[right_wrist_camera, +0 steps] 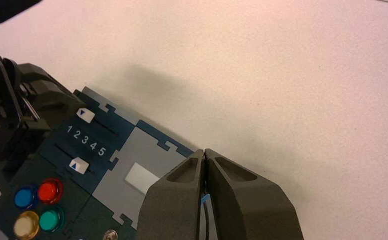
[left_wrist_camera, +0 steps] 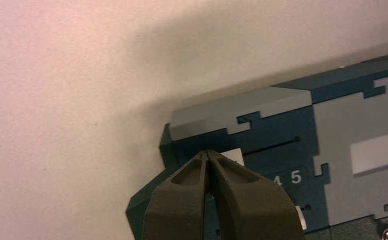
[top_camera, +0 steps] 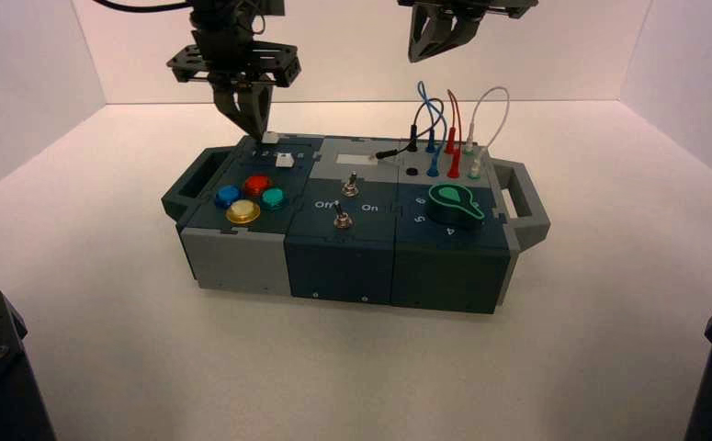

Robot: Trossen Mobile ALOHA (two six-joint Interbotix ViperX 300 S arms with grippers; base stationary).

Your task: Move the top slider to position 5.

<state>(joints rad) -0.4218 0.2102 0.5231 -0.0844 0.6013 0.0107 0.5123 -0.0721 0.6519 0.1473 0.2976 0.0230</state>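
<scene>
Two black stands flank the tabletop's near edge. Left hand, fingertips together, sits at the box's far-left corner, against or just beside the top slider, at 1: seemingly placed to shove it rightward to position 5. Right hand, tips together, waits above the far edge, leaving room.

Pale, smooth tabletop, spread out beneath everything. Directly on it, set down flat: a control box in dark teal and grey (a handle jutting from either end), casting soft shadow along its edge.
</scene>
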